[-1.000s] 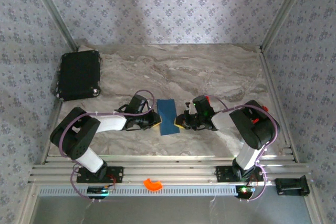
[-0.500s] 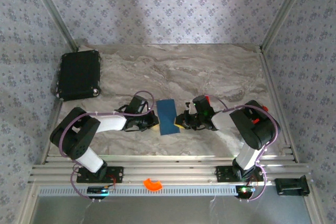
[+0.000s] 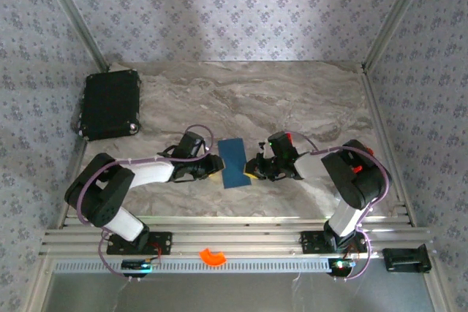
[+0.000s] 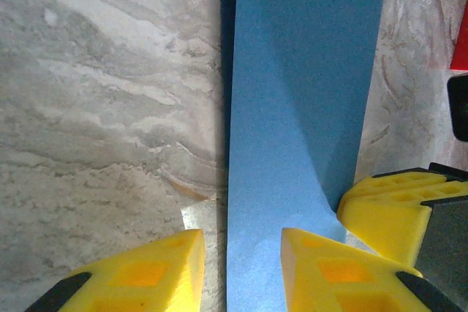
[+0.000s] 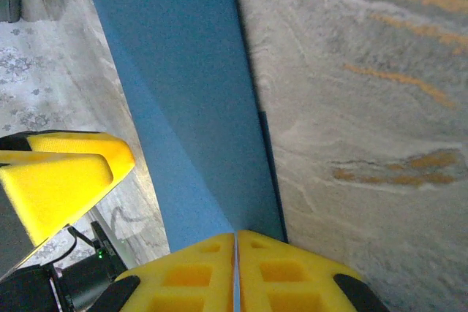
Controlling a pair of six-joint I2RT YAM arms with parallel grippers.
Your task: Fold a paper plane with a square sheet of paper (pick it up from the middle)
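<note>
The square sheet of paper [image 3: 234, 163] is dark blue and lies folded into a narrow strip on the marble table between my two grippers. My left gripper [image 3: 217, 166] is at its left long edge. In the left wrist view that gripper [image 4: 241, 272] is open, its yellow fingers [image 4: 139, 275] astride the edge of the paper [image 4: 300, 93] without pinching it. My right gripper [image 3: 253, 169] is at the opposite edge. In the right wrist view it [image 5: 235, 268] is shut on the edge of the paper [image 5: 190, 107], a thin blue line showing between the pads.
A black rectangular case [image 3: 110, 104] lies at the back left of the table [image 3: 292, 93]. An orange curved piece [image 3: 213, 256] rests on the aluminium rail at the near edge. Patterned walls close in both sides and the back.
My left gripper's jaws have opened off the paper's edge, and the left arm has shifted slightly. The paper and the right gripper have stayed put.
</note>
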